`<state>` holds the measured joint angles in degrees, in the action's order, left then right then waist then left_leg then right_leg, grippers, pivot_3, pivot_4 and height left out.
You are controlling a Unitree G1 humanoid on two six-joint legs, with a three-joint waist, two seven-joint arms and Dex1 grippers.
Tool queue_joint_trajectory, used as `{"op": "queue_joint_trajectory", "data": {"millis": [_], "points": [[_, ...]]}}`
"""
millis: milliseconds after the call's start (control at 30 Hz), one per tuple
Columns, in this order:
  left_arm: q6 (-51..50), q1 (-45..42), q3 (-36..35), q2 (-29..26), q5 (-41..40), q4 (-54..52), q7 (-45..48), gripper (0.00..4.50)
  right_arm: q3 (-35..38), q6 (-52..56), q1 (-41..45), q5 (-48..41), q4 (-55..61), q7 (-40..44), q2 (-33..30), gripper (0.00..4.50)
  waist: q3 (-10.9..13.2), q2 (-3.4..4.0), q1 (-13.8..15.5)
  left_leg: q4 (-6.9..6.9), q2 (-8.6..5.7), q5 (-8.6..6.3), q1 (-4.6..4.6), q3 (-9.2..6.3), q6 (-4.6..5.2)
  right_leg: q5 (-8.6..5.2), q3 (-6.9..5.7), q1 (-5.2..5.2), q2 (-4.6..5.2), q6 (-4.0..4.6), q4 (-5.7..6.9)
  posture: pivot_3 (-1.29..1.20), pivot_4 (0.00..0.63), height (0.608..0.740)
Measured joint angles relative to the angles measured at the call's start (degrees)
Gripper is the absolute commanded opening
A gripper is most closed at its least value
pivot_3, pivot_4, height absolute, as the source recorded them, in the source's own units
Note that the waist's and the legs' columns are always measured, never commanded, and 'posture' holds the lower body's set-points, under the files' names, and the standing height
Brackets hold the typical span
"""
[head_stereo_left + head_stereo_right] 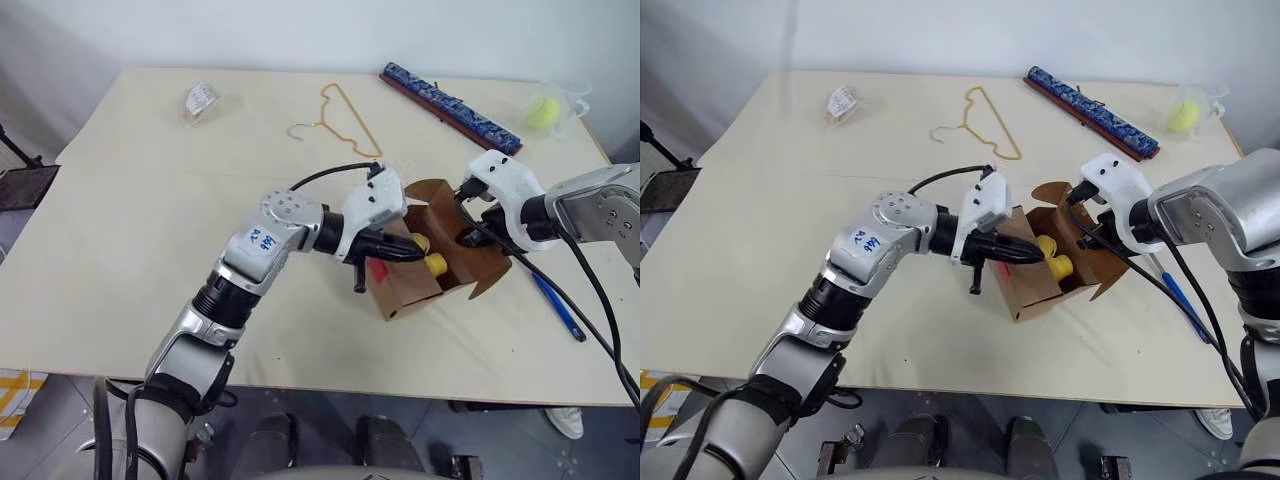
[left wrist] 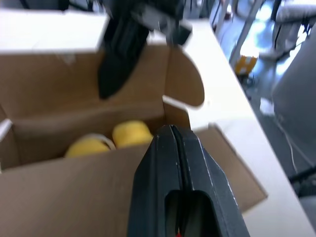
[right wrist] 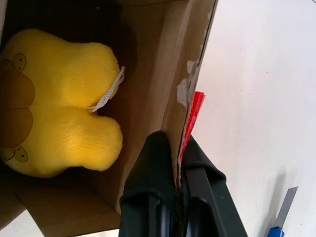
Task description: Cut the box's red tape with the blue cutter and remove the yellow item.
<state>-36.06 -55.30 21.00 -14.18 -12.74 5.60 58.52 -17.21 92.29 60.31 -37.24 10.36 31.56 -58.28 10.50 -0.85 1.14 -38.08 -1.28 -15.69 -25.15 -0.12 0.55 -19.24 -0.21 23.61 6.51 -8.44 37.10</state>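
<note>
So the box (image 1: 425, 262) is sitting open near the right side of the bench (image 1: 150, 210), flaps splayed out, and the yellow item (image 3: 59, 98) is lying down inside it, plainly on show in both wrist views. The right end effector (image 3: 177, 163) is pinching the box wall, one finger inside and one outside, with a scrap of red tape (image 3: 193, 111) sticking up right beside the outer finger. It's basically acting as the anchor here. The left end effector (image 1: 400, 250) is pressed fully closed with nothing between its fingers, and it's hovering at the near rim of the box, pointing across toward the item. The cutter (image 1: 560, 306) is lying on the bench to the right of the box, apart from it. Going by all that, I'd say the cutting part is already done and we're into the pull-out step. What the next move is calling for, in my opinion: the left fingers need to spread first, since shut like that they can't grab anything, then dip over the rim into the cavity and close around the plush while the right side is holding the box steady so it isn't lifting along with it.
</note>
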Motion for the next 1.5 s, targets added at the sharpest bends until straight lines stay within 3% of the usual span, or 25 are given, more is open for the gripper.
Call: {"op": "queue_joint_trajectory", "data": {"millis": [533, 633, 733, 867, 1233, 1333, 1500], "points": [[3.26, 3.09, 2.30, -7.78, 2.88, -1.29, 1.16, 0.00, -0.22, 0.00, 0.93, -2.71, 0.01, 2.04, -3.45, 0.03, -0.05, 0.08, 0.04, -0.09, 0.01, 0.03, 0.37, 0.05, 0.04, 0.00, 0.09, -0.29, 0.00, 0.00, -0.03, 0.00, 0.150, 0.740], [2.81, 5.02, 1.82, -10.35, 2.88, -2.24, 1.25, 0.00, -0.58, 0.01, 0.98, -3.46, 0.02, 3.66, -5.54, 0.03, -0.05, 0.08, 0.18, -0.02, 0.02, -0.02, 1.01, 0.11, 0.13, -0.01, 0.17, -0.97, 0.00, 0.02, -0.26, 0.00, 0.150, 0.740], [1.30, 6.67, 1.20, -12.41, 3.47, -2.32, 0.94, 0.00, -0.61, 0.01, 1.32, -3.64, 0.36, 4.79, -6.56, 0.03, -0.07, 0.10, 0.34, -0.04, -0.04, -0.21, 1.08, 0.07, 0.59, -0.01, 0.22, -1.22, 0.07, 0.03, -0.60, 0.00, 0.150, 0.740], [-1.94, 11.27, 2.43, -13.29, 5.27, 0.54, -0.23, 0.00, -0.65, 0.01, 1.24, -3.80, 0.58, 5.57, -6.79, 0.03, -0.06, 0.10, 0.29, -0.04, -0.13, -0.17, 0.81, 0.15, 0.62, 0.01, 0.36, -0.89, 0.15, 0.01, -0.50, 0.00, 0.150, 0.740], [-0.80, 11.25, -1.28, -10.61, 5.58, 1.27, -3.88, 0.00, -0.19, 0.01, -3.34, -1.70, 0.82, 1.52, -2.02, 0.03, -0.06, 0.10, 0.17, 0.00, -0.05, 0.03, -0.03, 0.21, 0.10, 0.02, 0.29, 0.28, 0.04, -0.02, 0.34, 0.00, 0.150, 0.740], [-1.95, 11.24, -2.36, -10.66, 5.20, 1.30, -3.83, 0.54, 1.80, -0.01, -5.55, -0.75, 2.09, 0.51, -1.54, 0.00, -0.06, 0.10, 0.17, -0.05, -0.08, 0.02, -0.02, 0.22, 0.12, 0.02, 0.28, 0.23, 0.06, -0.02, 0.34, 0.00, 0.150, 0.740], [-3.47, 11.29, -3.02, -10.75, 4.86, 1.16, -3.85, 2.01, 4.51, -0.12, -7.76, 0.12, 4.36, 0.30, -1.03, 1.29, -0.06, 0.10, 0.15, -0.13, -0.07, 0.03, 0.00, 0.25, 0.14, 0.03, 0.29, 0.19, 0.06, -0.05, 0.36, 0.00, 0.150, 0.740]]}}
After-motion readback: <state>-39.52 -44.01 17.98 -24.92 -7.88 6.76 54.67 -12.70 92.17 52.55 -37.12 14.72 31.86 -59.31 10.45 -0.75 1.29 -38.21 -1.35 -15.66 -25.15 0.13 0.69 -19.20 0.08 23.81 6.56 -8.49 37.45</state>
